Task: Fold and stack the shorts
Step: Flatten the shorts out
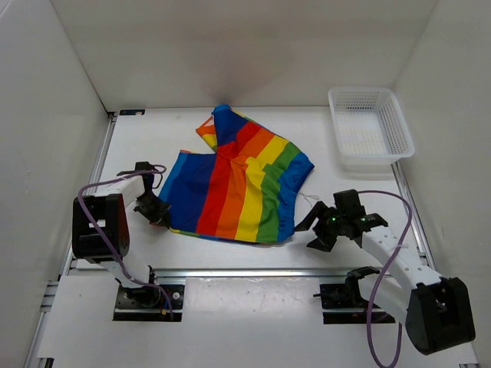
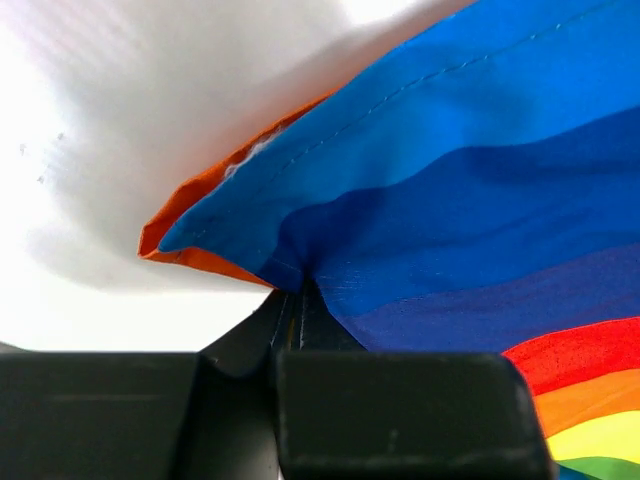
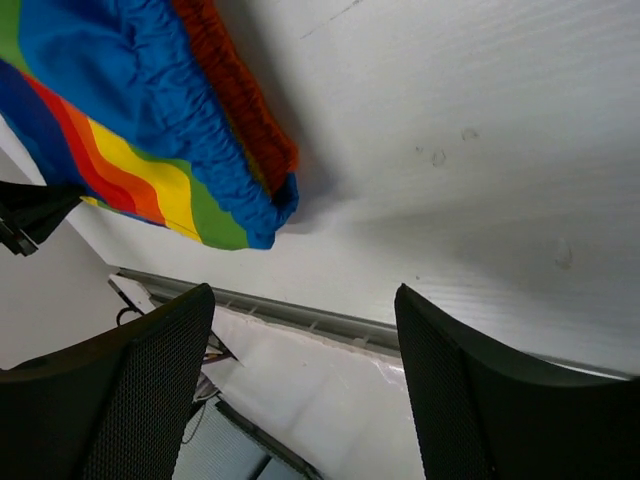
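The rainbow-striped shorts (image 1: 242,180) lie spread in the middle of the table, one part bunched up toward the back. My left gripper (image 1: 157,211) is shut on the blue left edge of the shorts (image 2: 420,190), low at the table; the cloth is pinched between its fingers (image 2: 290,320). My right gripper (image 1: 313,228) is open and empty, just right of the shorts' front right corner. In the right wrist view the blue elastic waistband (image 3: 215,160) lies beyond the open fingers (image 3: 130,400).
A white plastic mesh basket (image 1: 370,128) stands at the back right. A metal rail (image 1: 245,272) runs along the table's front edge. White walls close in the left, back and right sides.
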